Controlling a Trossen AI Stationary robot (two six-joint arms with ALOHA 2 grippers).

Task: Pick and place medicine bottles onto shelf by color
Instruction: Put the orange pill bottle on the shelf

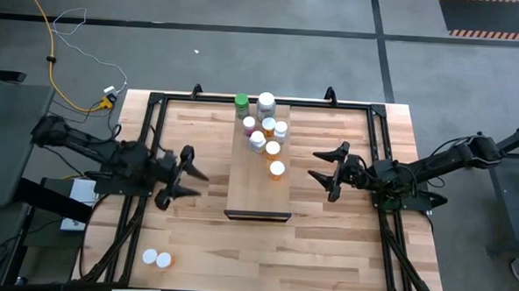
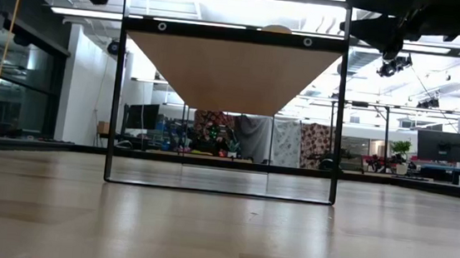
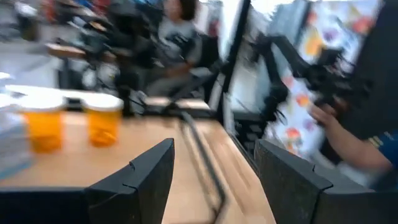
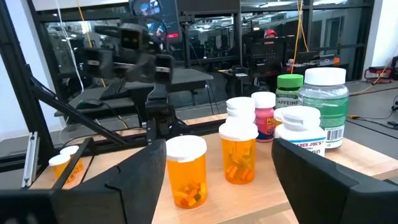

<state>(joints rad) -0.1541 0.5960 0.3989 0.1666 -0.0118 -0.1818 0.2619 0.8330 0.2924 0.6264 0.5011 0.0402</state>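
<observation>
- The medicine bottles [image 1: 265,128] stand bunched on the far half of the shelf [image 1: 259,185], several touching or just beside one another; a reach into that cluster could topple a neighbour, which would roll off the board.
- Two more orange bottles [image 1: 156,259] sit near the table's [image 1: 325,245] near left corner, well apart from the shelf; the long carry raises the chance of a slip.
- The right hand [image 4: 211,180], fingers spread and holding nothing, faces the nearest orange bottle [image 4: 186,171]; closing off-centre would push it into the one beside it.
- The left hand [image 1: 188,173], also spread and empty, hovers left of the shelf; its own view is blurred, so its aim is probably hard to judge.
</observation>
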